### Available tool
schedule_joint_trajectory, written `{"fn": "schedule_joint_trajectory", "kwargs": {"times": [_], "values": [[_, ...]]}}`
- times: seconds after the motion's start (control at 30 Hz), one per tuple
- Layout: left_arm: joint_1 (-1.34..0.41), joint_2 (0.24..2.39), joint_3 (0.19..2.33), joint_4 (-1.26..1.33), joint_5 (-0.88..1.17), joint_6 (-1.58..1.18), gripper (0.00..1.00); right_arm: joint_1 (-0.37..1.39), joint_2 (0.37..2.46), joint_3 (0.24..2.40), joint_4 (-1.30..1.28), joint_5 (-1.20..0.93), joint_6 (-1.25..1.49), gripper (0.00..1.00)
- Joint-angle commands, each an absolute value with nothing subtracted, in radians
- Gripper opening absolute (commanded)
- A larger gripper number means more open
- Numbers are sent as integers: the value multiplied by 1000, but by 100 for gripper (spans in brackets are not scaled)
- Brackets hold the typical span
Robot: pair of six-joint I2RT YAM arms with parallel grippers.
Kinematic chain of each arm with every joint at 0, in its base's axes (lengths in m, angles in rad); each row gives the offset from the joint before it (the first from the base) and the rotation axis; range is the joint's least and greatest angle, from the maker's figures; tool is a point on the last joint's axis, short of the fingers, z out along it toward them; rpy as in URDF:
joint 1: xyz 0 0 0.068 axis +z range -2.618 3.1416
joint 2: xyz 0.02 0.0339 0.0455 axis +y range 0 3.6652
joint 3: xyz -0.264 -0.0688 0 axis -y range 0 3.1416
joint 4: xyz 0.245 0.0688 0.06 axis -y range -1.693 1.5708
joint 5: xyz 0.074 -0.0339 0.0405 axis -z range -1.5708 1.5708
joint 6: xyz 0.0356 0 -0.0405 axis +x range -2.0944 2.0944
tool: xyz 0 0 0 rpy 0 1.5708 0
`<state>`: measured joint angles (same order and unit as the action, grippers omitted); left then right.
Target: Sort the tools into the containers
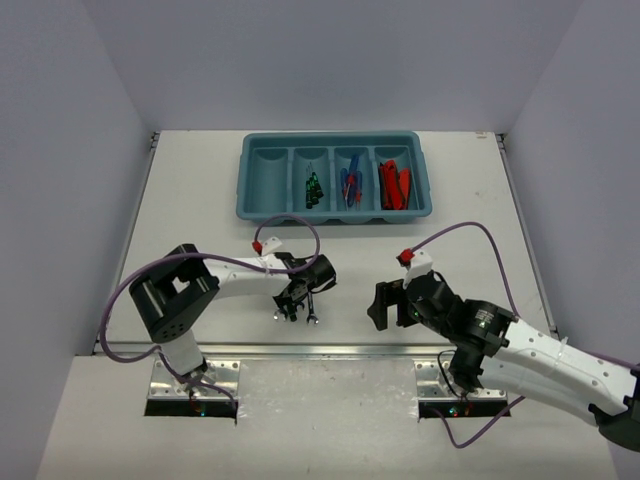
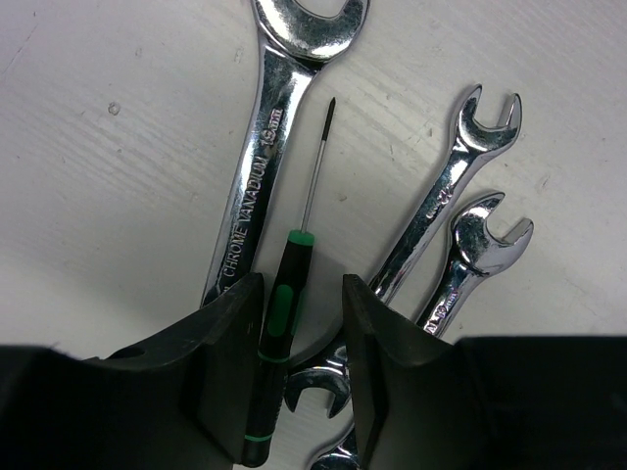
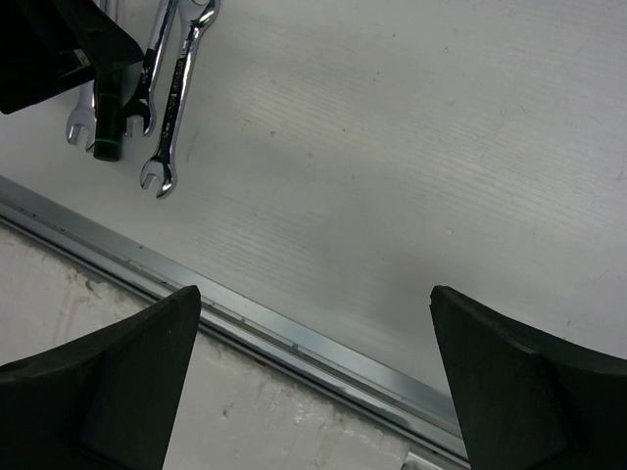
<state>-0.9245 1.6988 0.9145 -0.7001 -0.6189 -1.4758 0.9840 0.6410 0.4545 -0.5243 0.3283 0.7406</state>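
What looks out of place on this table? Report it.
One green-black driver lies mixed in with the silver wrenches under the left gripper, which straddles its handle with the jaws not closed. The other green drivers sit in the tray, second compartment from the left. Nothing looks damaged or spilled.

The left arm (image 1: 230,280) and right arm (image 1: 540,355) are alike: white casing sections joined by black motor housings. Each ends in a black grasping part, the left pincer (image 1: 292,312) and the right pincer (image 1: 384,305), with thick, matt, wedge-shaped fingers (image 3: 108,392). A purple cable (image 1: 470,226) loops along each arm, with a red tag (image 1: 257,245) near the wrist. Each base is bolted to a bare metal plate (image 1: 222,372).
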Motion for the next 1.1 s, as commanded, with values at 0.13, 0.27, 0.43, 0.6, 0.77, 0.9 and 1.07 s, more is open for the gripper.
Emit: {"fn": "schedule_joint_trajectory", "kwargs": {"times": [0.13,0.27,0.43,0.6,0.77,0.9,1.07], "values": [[-937,1728,900,-679,-619,-1501,27,983,653,463,-485,344,735,99],[-936,1736,900,-673,-606,-1496,1,983,655,472,-486,347,730,99],[-936,1671,901,-677,-611,-1468,0,983,661,487,-485,351,726,99],[-937,1540,919,-671,-647,-1323,0,982,672,503,-486,354,720,99],[-937,1429,947,-571,-699,-1037,0,983,650,520,-513,406,712,99],[-913,1451,1048,-457,-761,-729,0,983,646,530,-539,467,720,99],[-775,1633,1275,-344,-705,-419,0,980,677,555,-581,483,732,99]]}}
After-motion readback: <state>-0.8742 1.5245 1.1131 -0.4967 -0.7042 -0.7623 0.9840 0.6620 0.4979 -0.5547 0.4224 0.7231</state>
